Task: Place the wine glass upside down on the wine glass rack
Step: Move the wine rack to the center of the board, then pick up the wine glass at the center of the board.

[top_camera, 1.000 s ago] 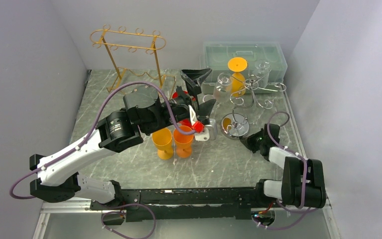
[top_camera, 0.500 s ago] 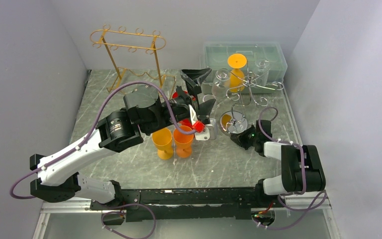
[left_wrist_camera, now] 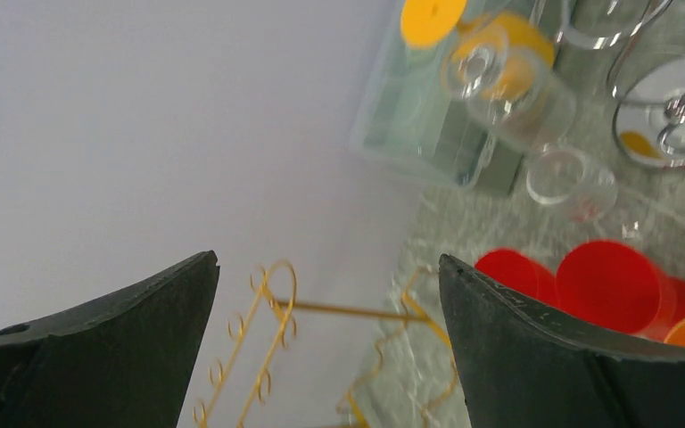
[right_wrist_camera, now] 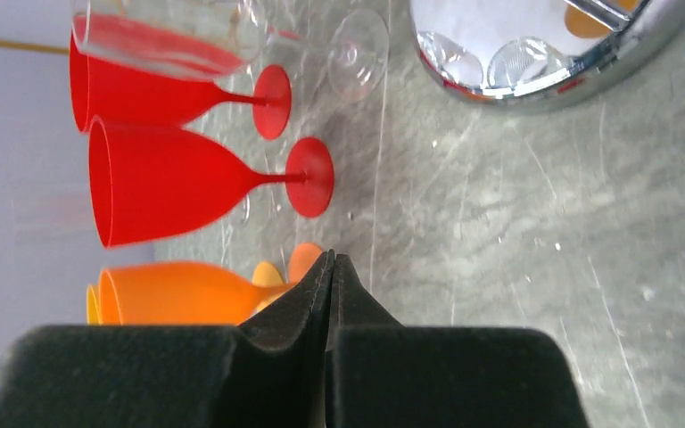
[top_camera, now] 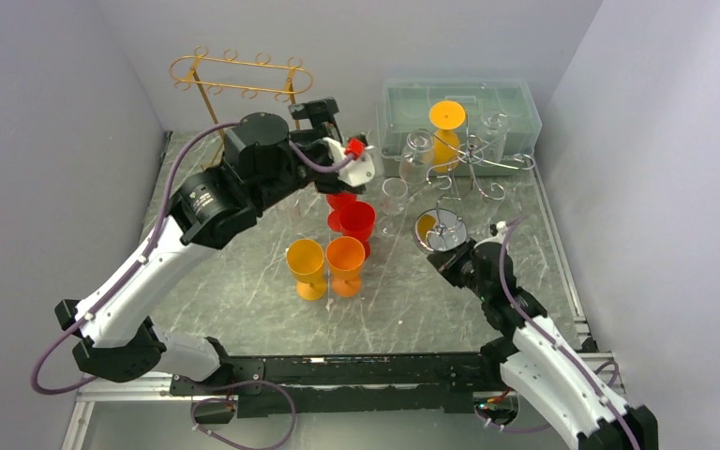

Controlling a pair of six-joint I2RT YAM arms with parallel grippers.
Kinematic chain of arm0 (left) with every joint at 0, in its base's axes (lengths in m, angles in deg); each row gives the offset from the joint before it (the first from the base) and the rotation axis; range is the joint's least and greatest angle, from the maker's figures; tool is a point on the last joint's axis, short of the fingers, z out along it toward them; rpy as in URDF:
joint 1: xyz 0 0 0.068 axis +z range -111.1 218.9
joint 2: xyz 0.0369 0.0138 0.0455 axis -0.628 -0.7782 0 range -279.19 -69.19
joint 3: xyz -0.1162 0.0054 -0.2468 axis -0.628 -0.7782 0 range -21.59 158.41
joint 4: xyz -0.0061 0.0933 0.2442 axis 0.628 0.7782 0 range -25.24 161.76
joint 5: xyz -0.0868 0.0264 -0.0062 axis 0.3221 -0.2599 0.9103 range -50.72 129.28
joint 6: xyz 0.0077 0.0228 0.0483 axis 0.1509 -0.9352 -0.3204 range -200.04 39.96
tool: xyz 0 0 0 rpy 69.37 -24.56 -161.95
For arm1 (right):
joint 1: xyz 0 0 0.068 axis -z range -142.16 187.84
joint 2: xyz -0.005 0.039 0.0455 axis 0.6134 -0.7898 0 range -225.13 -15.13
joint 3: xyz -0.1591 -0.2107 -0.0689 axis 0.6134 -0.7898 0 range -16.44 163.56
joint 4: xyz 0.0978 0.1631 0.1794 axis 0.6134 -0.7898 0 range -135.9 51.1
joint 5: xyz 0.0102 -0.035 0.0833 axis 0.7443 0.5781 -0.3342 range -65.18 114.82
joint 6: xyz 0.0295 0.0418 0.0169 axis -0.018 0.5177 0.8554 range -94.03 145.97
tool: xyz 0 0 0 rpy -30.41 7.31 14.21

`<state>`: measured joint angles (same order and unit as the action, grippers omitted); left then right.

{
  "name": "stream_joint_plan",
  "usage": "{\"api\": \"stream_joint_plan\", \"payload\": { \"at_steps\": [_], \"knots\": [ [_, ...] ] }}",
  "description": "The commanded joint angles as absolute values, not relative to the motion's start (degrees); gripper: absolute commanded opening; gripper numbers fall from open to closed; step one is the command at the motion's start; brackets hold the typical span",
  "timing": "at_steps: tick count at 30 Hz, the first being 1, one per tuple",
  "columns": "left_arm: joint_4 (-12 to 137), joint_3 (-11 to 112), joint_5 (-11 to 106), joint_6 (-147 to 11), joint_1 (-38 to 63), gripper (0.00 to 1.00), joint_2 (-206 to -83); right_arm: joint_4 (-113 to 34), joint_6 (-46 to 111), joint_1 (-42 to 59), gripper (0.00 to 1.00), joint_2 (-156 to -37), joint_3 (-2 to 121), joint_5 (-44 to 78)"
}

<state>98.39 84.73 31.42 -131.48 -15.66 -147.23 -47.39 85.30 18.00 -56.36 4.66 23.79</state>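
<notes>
The right gripper [right_wrist_camera: 331, 260] sits low over the table [top_camera: 244, 309] with its fingers pressed flat together and nothing between them. Just past its tips stands the mirrored round base of the chrome rack [top_camera: 442, 232]. Off to its left, two orange wine glasses [top_camera: 326, 266] stand side by side on their feet, rims up. Beyond them are two red wine glasses [top_camera: 357, 223], also upright and close enough to overlap in the overhead view. The clear wine glass [top_camera: 394, 197] stands between the red pair and the rack's base. It is transparent, with a rounded bowl, a thin stem and a flat round foot, and it stands rim up on the marbled top, free of both grippers. Farther out, on the rack's curled wire arms, an orange glass [top_camera: 447, 131] hangs bowl down with its foot disc uppermost, and inverted clear glasses [top_camera: 419, 150] hang beside it. A clear lidded bin [top_camera: 459, 103] stands behind them against the back wall. The left gripper [left_wrist_camera: 327, 260] is raised well above the table, its fingers spread wide and empty. The red glasses are below it, and the gold wire rack [top_camera: 244, 80] is just off to its left.
</notes>
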Motion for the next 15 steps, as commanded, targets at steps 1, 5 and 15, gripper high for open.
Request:
{"api": "stream_joint_plan", "payload": {
  "at_steps": [1, 5, 15],
  "knots": [
    [106.14, 85.76, 31.8, -123.9, -10.16, 0.99, -146.56, -59.64, 84.97, 12.05, 0.0, -49.48, 2.46, 32.22],
    [110.49, 83.79, 33.1, -119.13, -5.57, 1.0, -145.12, -61.44, 81.12, 0.96, 0.0, -53.57, 7.0, 38.69],
    [122.52, 82.51, 32.52, -112.21, 0.57, 0.99, -142.79, -73.37, 68.55, -21.54, 0.28, -68.34, 31.58, 56.93]
  ]
}}
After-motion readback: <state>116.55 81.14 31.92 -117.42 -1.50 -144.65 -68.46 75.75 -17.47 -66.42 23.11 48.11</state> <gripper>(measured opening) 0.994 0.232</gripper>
